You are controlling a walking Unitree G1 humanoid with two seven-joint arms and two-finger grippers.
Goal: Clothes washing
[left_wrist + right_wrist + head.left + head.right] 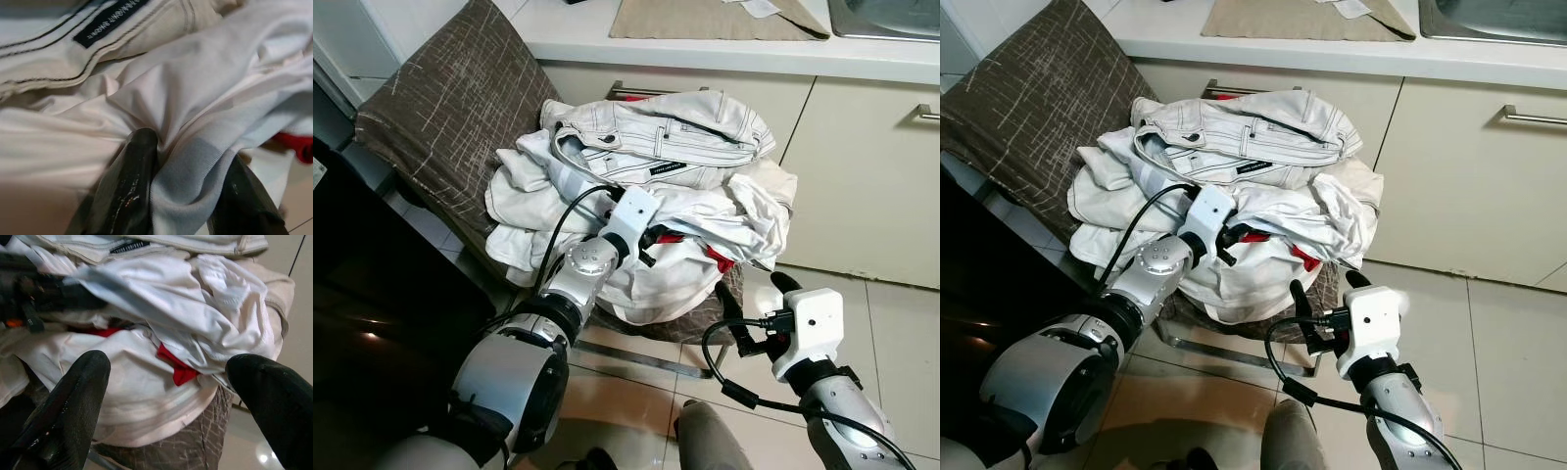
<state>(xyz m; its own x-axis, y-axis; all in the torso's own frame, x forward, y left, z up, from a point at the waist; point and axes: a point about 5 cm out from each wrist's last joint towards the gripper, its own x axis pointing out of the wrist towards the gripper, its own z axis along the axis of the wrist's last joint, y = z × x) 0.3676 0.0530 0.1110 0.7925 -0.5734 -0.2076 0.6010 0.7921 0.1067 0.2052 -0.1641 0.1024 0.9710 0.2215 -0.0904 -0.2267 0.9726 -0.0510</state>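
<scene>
The left gripper (pixel 188 196) is pinching a fold of thin white cloth (pixel 195 103) in the heap of pale crumpled laundry (pixel 646 186) sitting on the brown patterned chair (pixel 440 108). The right gripper (pixel 168 396) is hovering spread wide, apart from the heap's front, above the glossy tiled floor (pixel 891 333)

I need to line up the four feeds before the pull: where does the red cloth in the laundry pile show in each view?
Left eye view: red cloth peeks from under the white folds on the pile's right side.
Right eye view: same spot, above the right gripper.
Left wrist view: a red sliver at the frame edge.
Right wrist view: centre.
Shared landmark: black label on the white jeans.
</scene>
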